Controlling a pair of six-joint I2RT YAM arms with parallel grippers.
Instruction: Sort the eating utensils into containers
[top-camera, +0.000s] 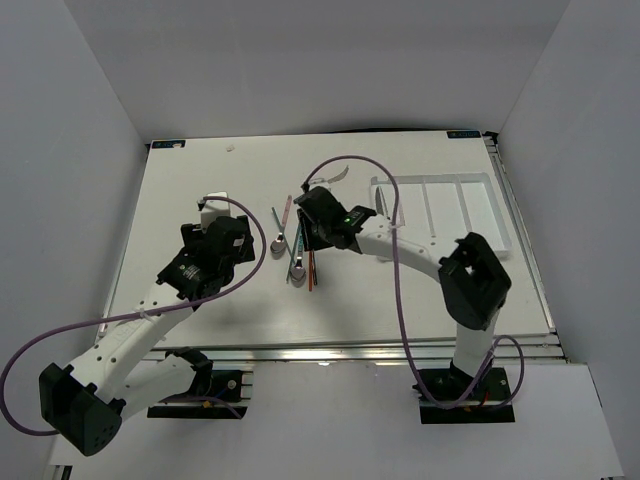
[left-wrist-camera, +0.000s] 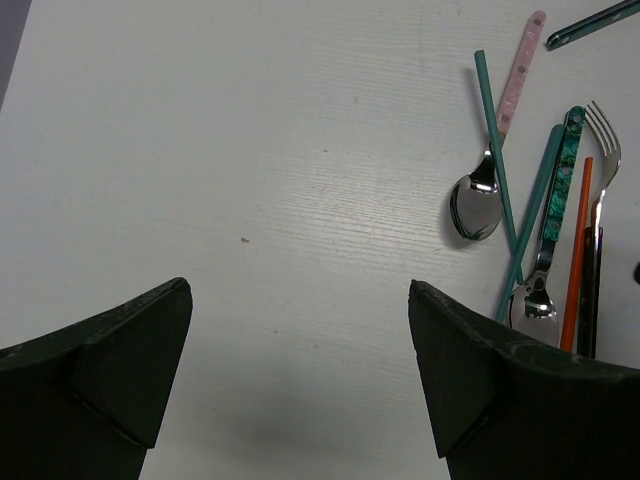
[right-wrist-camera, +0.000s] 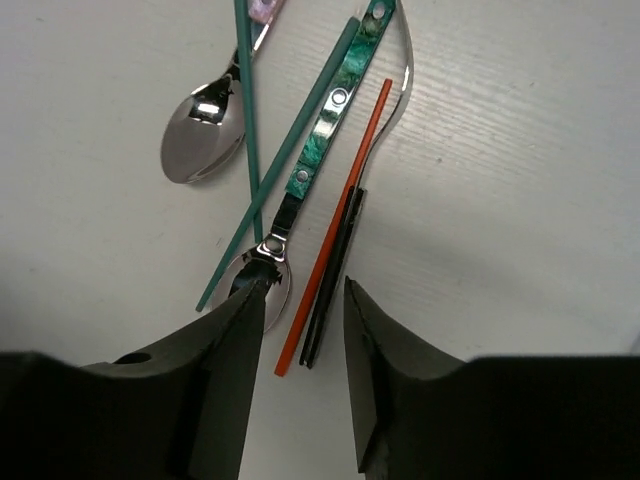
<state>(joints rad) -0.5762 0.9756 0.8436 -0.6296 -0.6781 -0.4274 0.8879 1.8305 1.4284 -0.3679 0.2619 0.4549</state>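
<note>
Firstly, worktop (top-camera: 200, 180): white and flat, carrying every item listed.

Tray (top-camera: 480, 215): white plastic with long parallel compartments, lying at the far right of the worktop.

Left end effector (left-wrist-camera: 300, 375): jaws spread wide and holding nothing, over bare worktop just left of the utensil cluster (top-camera: 295, 255).

Right end effector (right-wrist-camera: 300, 330): jaws set to a narrow gap, above the middle of the utensil cluster. No contact with any utensil.

Utensil cluster: mid-worktop, beneath the right end effector, left of the tray and apart from it.

- Dark-handled fork (right-wrist-camera: 335, 265): right side of the cluster, metal tines at the far end.
- Green marbled-handled spoon (right-wrist-camera: 335, 110): bowl at the near end.
- Pink-handled spoon (left-wrist-camera: 478, 205): leftmost, bowl at the near end.
- Orange chopstick (right-wrist-camera: 335, 220): touching the fork handle along its left side.
- Two teal chopsticks (right-wrist-camera: 290, 160): crossed, one lying over the pink-handled spoon.
</note>
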